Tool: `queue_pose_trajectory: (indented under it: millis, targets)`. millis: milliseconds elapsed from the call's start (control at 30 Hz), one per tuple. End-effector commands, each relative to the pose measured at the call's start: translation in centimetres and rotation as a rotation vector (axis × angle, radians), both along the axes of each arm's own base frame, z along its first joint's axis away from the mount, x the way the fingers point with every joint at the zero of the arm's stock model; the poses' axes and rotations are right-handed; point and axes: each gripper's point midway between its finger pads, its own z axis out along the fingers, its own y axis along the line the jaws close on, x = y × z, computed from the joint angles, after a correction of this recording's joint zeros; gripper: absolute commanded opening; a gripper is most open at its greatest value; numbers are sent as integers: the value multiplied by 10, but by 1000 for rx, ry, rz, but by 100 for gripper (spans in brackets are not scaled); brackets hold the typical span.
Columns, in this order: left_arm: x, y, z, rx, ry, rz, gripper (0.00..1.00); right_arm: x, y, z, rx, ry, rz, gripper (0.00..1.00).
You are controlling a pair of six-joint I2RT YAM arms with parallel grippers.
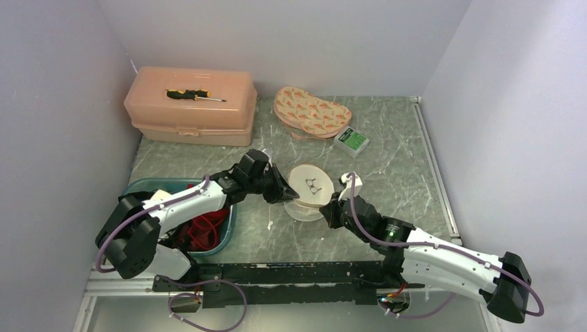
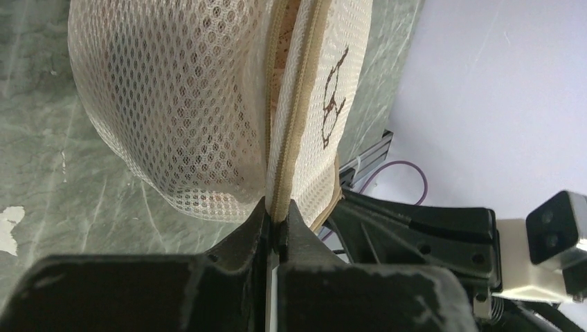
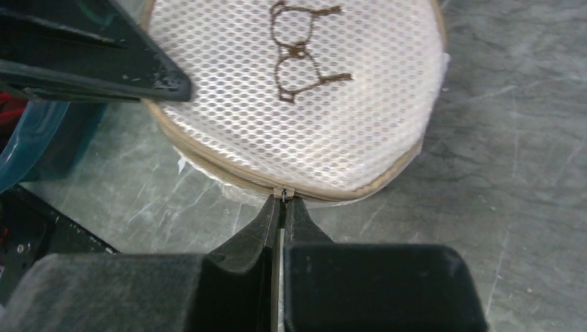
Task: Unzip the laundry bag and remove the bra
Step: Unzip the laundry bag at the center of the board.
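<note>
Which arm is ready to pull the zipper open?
Right, probably: the right pincer is shut on the small metal zipper pull of the round white mesh laundry bag, while the left pincer only clamps the bag's beige zipper seam.

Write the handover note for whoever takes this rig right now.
Left gripper: shut on the zipped rim of the laundry bag, holding it steady.
Right gripper: shut on the zipper pull at the bag's near edge.
The bag sits mid-table between the arms. Red fabric lies in the teal bin under the left arm.
Done: both grips set.
Left: the zip is only partly open, so run the pull around, open the bag and take out the bra. The bag's contents cannot be made out through the mesh.
</note>
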Motion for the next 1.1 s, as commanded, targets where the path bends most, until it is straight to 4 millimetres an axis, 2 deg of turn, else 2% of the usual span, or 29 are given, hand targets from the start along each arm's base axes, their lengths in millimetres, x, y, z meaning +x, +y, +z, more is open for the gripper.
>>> queue_pose_trajectory:
  millis: [0, 167, 333, 433, 533, 567, 700, 767, 833, 967, 1067]
  targets:
    - [0, -4, 23, -38, -95, -103, 3, 11, -19, 2, -6, -6, -114, 0]
    - [4, -13, 40, -54, -172, -213, 3, -2, 7, 47, 95, -126, 96, 0]
    - [10, -37, 91, -167, -320, -428, 3, -21, 19, 98, 134, -228, 279, 0]
    - [15, -49, 103, -185, -358, -543, 4, -31, 31, 111, 153, -230, 361, 0]
    - [28, -51, 81, -143, -320, -552, 9, -26, 35, 101, 149, -209, 342, 0]
    - [33, -49, 72, -138, -305, -532, 13, -22, 34, 94, 141, -194, 316, 0]
    - [38, -32, 42, -127, -220, -419, 45, -10, 31, 63, 102, -134, 226, 0]
    - [37, -16, 31, -87, -187, -360, 57, -8, 30, 51, 93, -112, 199, 0]
    - [35, 2, 27, -27, -174, -306, 66, -6, 30, 41, 85, -99, 188, 0]
    - [20, 32, 30, 44, -138, -215, 74, -4, 30, 32, 75, -85, 169, 0]
    - [11, 43, 48, 20, -133, -103, 76, -2, 30, 31, 74, -86, 160, 0]
